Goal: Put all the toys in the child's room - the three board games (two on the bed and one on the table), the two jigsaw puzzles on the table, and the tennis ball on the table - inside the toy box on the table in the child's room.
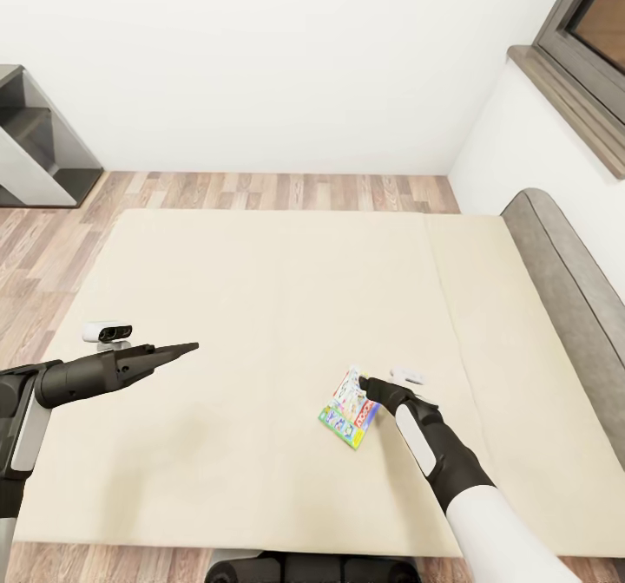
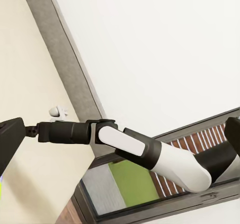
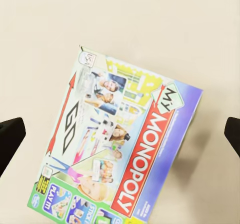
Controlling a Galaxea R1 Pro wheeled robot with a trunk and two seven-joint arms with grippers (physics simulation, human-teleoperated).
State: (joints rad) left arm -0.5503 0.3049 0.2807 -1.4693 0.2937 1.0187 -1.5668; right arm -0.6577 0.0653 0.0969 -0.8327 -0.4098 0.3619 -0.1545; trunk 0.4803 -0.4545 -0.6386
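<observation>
A colourful "My Monopoly" board game (image 1: 349,409) lies on the beige mattress of the bed (image 1: 260,305), near its front right. My right gripper (image 1: 365,383) hovers right at the box's far edge. In the right wrist view the board game (image 3: 120,149) sits between the two dark fingertips (image 3: 10,144), which stand wide apart and touch nothing, so the gripper is open. My left gripper (image 1: 178,350) hangs over the mattress's left part, far from the box; its fingertips (image 2: 10,139) are spread and hold nothing.
A grey padded headboard (image 1: 564,253) runs along the bed's right side under a dark-framed window (image 1: 590,28). A grey shelf unit (image 1: 35,140) stands at the back left on the wood-plank floor (image 1: 260,191). My right arm (image 2: 145,151) crosses the left wrist view.
</observation>
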